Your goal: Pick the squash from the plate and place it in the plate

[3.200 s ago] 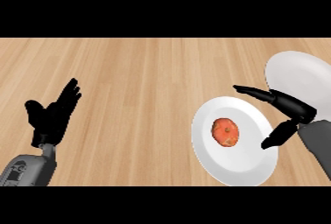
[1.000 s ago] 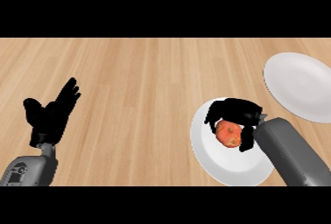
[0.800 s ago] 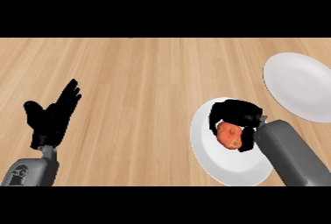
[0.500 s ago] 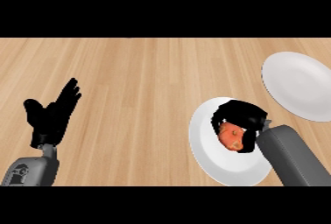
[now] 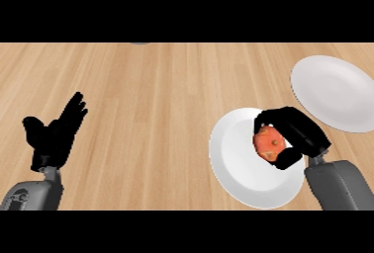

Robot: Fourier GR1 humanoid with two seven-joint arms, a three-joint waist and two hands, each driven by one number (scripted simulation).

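Since 3.2 s ago, my right hand (image 5: 292, 136) has closed around the squash (image 5: 268, 142) over the near plate (image 5: 241, 173), ready for transfer to the upper-right plate (image 5: 332, 91); my left hand (image 5: 55, 136) rests open at left.

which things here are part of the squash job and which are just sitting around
Part of the job:
- squash, in the right hand, whose fingers curl round it
- near plate, under the squash
- far plate, at the right, nothing on it

Just there:
- left hand, open, fingers up, at the left
- wooden counter
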